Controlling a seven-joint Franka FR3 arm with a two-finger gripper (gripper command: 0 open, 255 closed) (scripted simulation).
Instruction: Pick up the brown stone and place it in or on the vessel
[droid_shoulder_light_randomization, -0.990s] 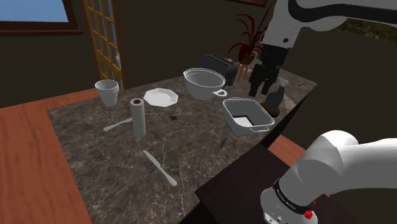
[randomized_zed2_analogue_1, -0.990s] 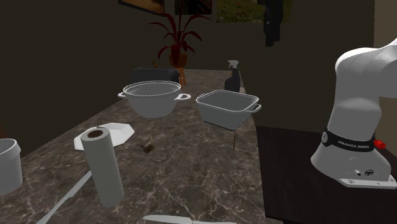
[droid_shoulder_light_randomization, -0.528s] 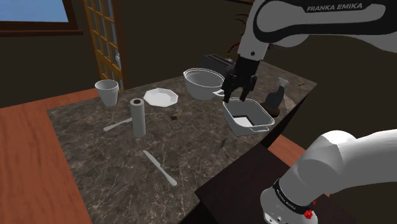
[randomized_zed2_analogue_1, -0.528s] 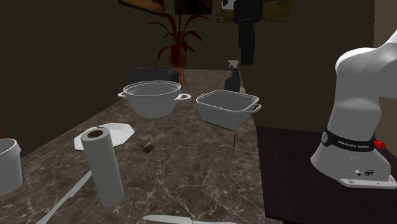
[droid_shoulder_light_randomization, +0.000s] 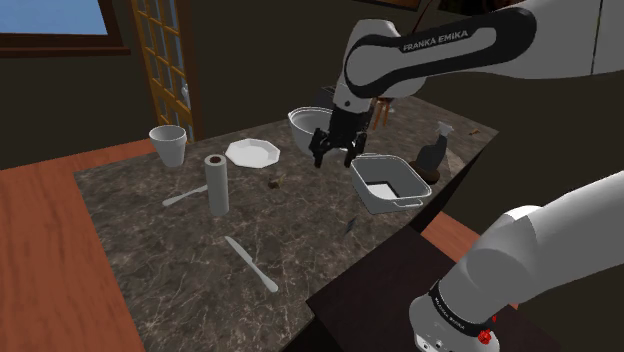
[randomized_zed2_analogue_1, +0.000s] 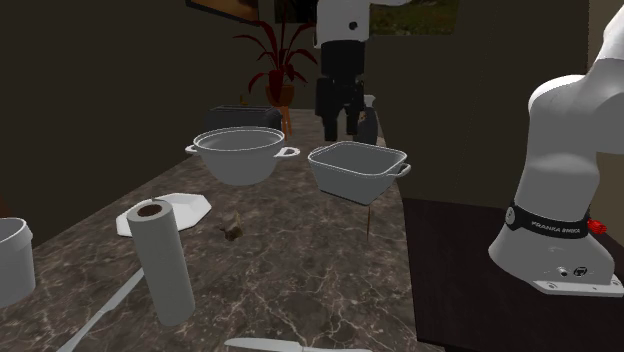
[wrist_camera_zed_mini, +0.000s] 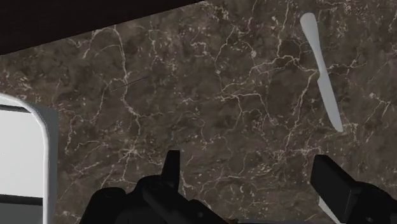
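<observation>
Two black fingers stand apart, empty. Gripper hovers over the counter beside the square pan. Brown stone lies on it, toward the shoulder view's left. Reaching step, I judge; next: centre above stone, descend.

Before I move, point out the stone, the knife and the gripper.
stone (droid_shoulder_light_randomization: 272, 184), shoulder view, its top side.
knife (droid_shoulder_light_randomization: 252, 265), shoulder view, its middle.
gripper (droid_shoulder_light_randomization: 334, 159), shoulder view, midway between its fingertips.
</observation>
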